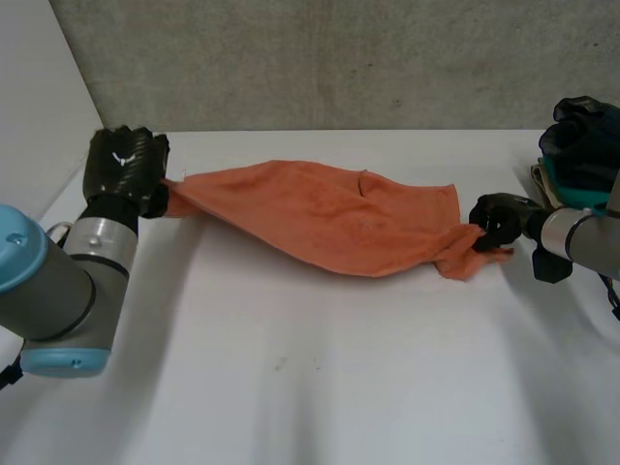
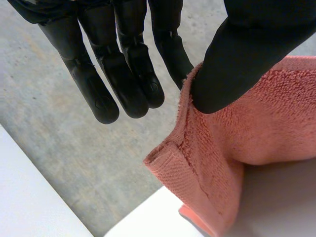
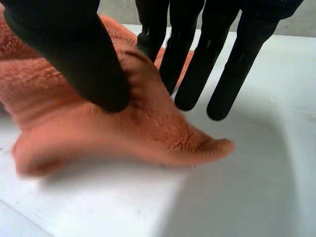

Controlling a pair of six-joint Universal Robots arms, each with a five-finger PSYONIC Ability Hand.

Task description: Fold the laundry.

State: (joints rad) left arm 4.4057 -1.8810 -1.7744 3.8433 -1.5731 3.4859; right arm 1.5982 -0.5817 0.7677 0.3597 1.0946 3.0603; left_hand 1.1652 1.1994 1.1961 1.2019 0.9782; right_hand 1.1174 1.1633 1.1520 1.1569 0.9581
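An orange towel hangs stretched out just above the white table, held at both ends. My left hand grips its left corner at the back left of the table. In the left wrist view the thumb pinches the towel's hemmed edge against a finger, while the other fingers stay straight. My right hand holds the bunched right end. In the right wrist view its thumb presses the towel against the fingers, and a loose tip of cloth trails on the table.
A pile of dark and teal clothes sits at the table's back right, just behind my right arm. A grey floor shows beyond the back edge. Bare table surface lies in front of the towel.
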